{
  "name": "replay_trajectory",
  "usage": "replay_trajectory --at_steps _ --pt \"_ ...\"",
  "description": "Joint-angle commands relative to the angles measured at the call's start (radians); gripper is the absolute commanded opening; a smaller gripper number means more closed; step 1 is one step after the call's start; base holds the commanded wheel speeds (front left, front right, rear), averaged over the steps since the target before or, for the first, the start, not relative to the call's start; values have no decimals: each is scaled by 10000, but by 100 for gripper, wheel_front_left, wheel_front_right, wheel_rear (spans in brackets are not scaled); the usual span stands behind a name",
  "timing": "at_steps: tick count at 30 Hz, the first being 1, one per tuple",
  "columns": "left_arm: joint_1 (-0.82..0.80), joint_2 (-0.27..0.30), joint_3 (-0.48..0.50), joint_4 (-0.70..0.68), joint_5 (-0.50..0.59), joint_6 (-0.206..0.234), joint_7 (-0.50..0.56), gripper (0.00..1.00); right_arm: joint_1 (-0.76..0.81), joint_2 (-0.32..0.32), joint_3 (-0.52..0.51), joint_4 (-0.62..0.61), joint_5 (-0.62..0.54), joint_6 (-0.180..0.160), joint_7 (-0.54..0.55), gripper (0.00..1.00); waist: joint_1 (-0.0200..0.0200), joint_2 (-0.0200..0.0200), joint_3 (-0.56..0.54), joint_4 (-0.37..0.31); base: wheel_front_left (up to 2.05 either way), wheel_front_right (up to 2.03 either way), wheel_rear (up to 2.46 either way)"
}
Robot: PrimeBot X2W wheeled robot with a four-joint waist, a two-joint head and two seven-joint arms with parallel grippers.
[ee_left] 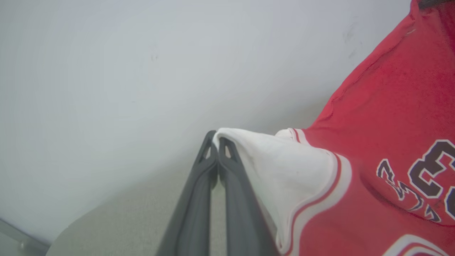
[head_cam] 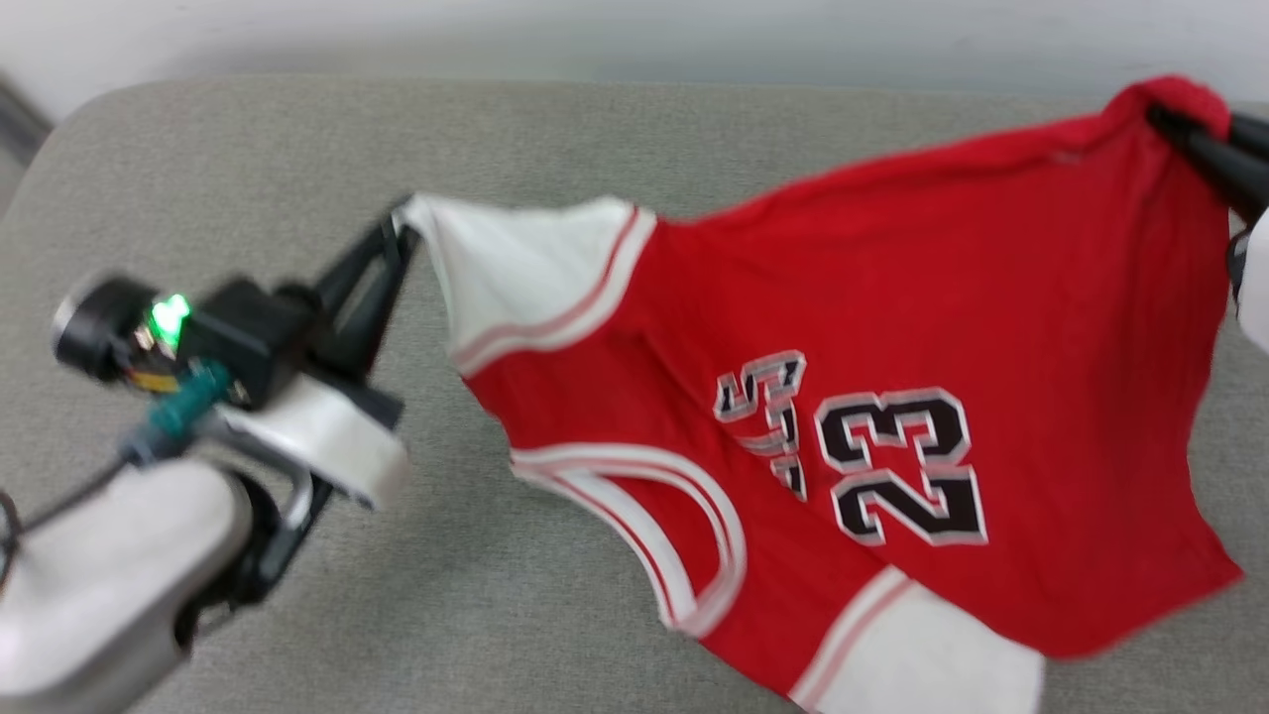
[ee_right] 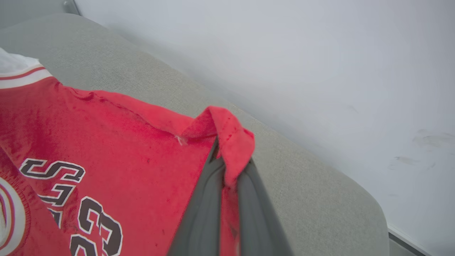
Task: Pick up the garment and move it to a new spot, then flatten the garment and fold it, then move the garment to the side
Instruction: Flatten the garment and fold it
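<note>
Left gripper [head_cam: 402, 226]: jaws closed on the tip of one white sleeve. Right gripper [head_cam: 1170, 124]: jaws closed on a bunched red hem corner. Garment [head_cam: 892, 327] hangs stretched between the two, along the far edge of the grey padded bench [head_cam: 248, 159], its right end near the far right corner. The rest slopes toward the near edge. Print faces up: black, white-outlined "23", with creased lettering beside it. Red-and-white striped trim at sleeves and neckline. Head view slightly blurred.
</note>
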Motion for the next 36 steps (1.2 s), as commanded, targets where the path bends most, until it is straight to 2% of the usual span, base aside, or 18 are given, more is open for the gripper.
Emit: replay_trajectory --at_steps 1,8,15,16,24,29,36 --pt "-436 -74 185 68 13 -72 53 0 -243 186 -106 -26 -174 -7 -150 0 0 0 5 -127 0 0 0" --pt "-2749 -141 716 694 607 -756 640 0 -1691 1027 -589 241 -1081 -7 -734 0 0 0 619 -473 0 0 0" --pt "-5312 -636 1070 1414 1109 -1611 1467 0 -3921 1810 -971 1043 -1921 -9 -1112 0 0 0 1737 -644 0 0 0" --pt "-6497 -975 1231 1784 1345 -1909 1723 0 -4965 2058 -1098 1515 -2220 -7 -1241 0 0 0 2259 -662 0 0 0" --pt "-9674 -1925 1573 3469 1850 -2908 2099 0 -7821 2308 -800 2921 -3141 -7 -1689 0 0 0 3407 -709 0 0 0" --pt "-11400 -2708 1766 4830 2003 -3464 1839 0 -9387 2484 -636 3956 -3680 -9 -2369 0 0 0 3773 -696 0 0 0" --pt "-13013 -3452 1823 6497 2229 -4077 1242 0 -10794 2921 -306 5208 -4089 -9 -3253 0 0 0 4015 -672 0 0 0"
